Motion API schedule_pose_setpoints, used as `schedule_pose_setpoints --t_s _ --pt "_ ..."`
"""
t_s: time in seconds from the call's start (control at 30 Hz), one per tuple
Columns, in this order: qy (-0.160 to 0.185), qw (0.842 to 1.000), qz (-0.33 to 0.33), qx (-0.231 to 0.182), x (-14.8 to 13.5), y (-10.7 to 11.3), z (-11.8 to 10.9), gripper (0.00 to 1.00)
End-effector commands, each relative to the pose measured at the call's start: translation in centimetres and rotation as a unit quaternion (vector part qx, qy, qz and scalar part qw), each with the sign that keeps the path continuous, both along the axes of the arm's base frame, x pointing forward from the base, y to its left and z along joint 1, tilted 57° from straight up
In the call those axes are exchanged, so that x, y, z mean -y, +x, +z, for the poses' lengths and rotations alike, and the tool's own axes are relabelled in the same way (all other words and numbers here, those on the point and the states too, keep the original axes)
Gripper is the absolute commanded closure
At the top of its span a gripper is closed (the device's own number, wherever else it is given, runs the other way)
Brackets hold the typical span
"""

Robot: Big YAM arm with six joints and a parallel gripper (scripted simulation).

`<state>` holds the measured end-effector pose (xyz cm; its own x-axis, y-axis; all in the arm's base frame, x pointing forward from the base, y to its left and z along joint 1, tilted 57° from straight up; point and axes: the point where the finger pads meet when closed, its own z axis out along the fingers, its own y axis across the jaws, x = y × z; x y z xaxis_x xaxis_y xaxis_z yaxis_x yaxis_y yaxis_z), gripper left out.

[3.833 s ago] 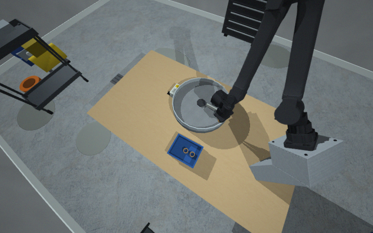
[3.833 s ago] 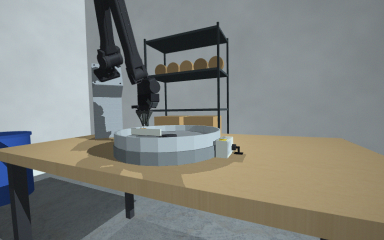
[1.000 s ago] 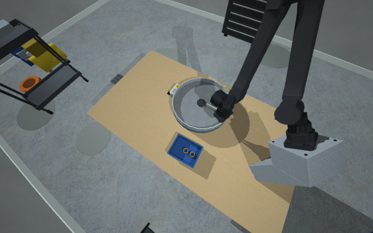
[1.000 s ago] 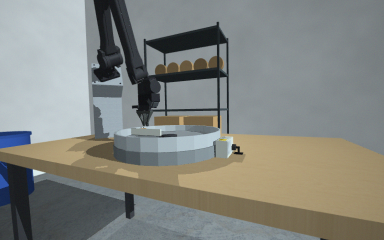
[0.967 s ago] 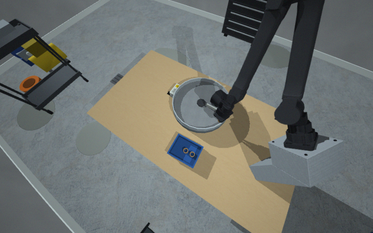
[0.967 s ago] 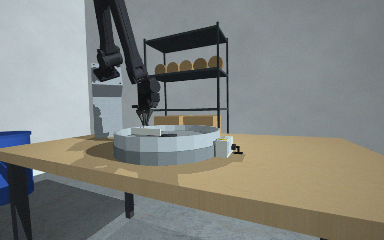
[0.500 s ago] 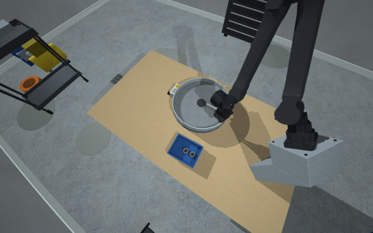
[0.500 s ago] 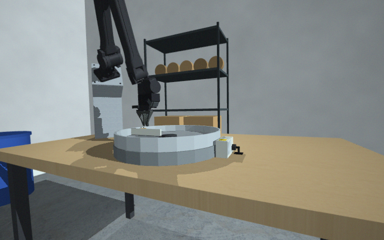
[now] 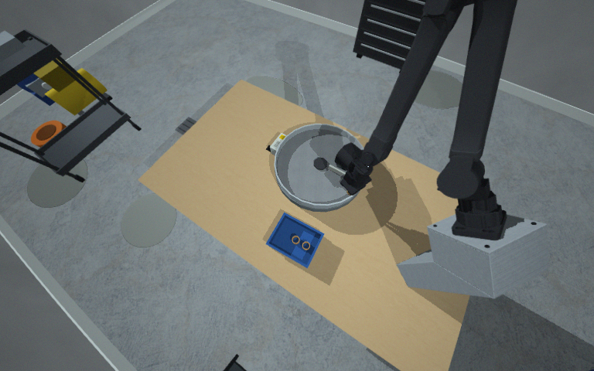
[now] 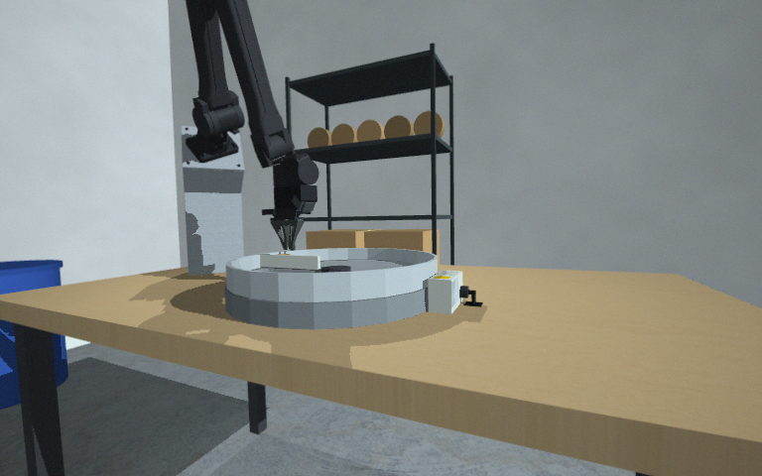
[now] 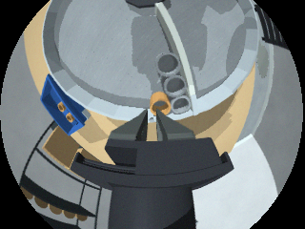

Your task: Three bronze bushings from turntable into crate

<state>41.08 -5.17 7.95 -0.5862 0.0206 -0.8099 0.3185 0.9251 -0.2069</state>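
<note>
With my jaws (image 9: 350, 191) (image 10: 288, 248) standing nearly together, I cannot tell whether I am pinching the bronze bushing (image 10: 284, 254) (image 11: 154, 97) lying right at my tips on the turntable (image 9: 280, 183) (image 10: 331, 286) (image 11: 71, 95). Three grey bushings (image 11: 168, 54) are clustering just beyond; two bronze bushings (image 9: 292, 239) (image 11: 61, 107) are lying in the crate (image 9: 275, 248) (image 11: 50, 90), well off to one side of me.

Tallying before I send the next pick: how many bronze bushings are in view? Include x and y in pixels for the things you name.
3. Two stand in the blue crate (image 9: 274, 241) (image 11: 50, 106); one is on the turntable (image 9: 280, 183) (image 10: 331, 313) (image 11: 52, 57), at the gripper's (image 9: 350, 193) (image 10: 289, 250) (image 11: 152, 113) fingertips. The arm may hide others.
</note>
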Motion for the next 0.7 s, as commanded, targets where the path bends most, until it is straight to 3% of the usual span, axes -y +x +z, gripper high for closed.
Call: schedule_pose_setpoints --t_s 0.0,0.67 --pt "-0.001 1.000 -0.001 0.006 0.22 -0.20 0.69 0.88" --pt "-0.003 1.000 0.004 0.005 0.00 -0.16 0.78 0.88"
